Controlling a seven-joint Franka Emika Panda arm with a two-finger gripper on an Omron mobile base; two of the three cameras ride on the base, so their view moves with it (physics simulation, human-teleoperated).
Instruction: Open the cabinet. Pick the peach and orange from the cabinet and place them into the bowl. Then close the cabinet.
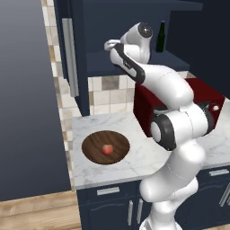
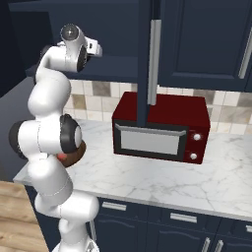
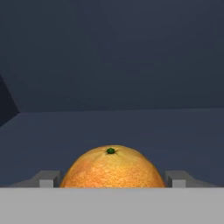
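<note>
So the orange sits on the cabinet shelf, right in the hand view, dead center between the two fingertips of the end effector. The tips stand apart on either side of the fruit with a sliver of gap on each side, so it's spread wide and not squeezing anything. Green stem dot faces up.

The peach is already in the wooden bowl, which sits on the marble surface near its left end, below the cabinet's open left door.

The arm is folded up high: elbow out over the surface, forearm angled up, wrist reaching into the open cabinet at shelf level.

A dark bottle stands on the same shelf, just to the right of the wrist. A red microwave sits on the surface under the cabinet, and the right door swings out edge-on in front of it in the right base view.
</note>
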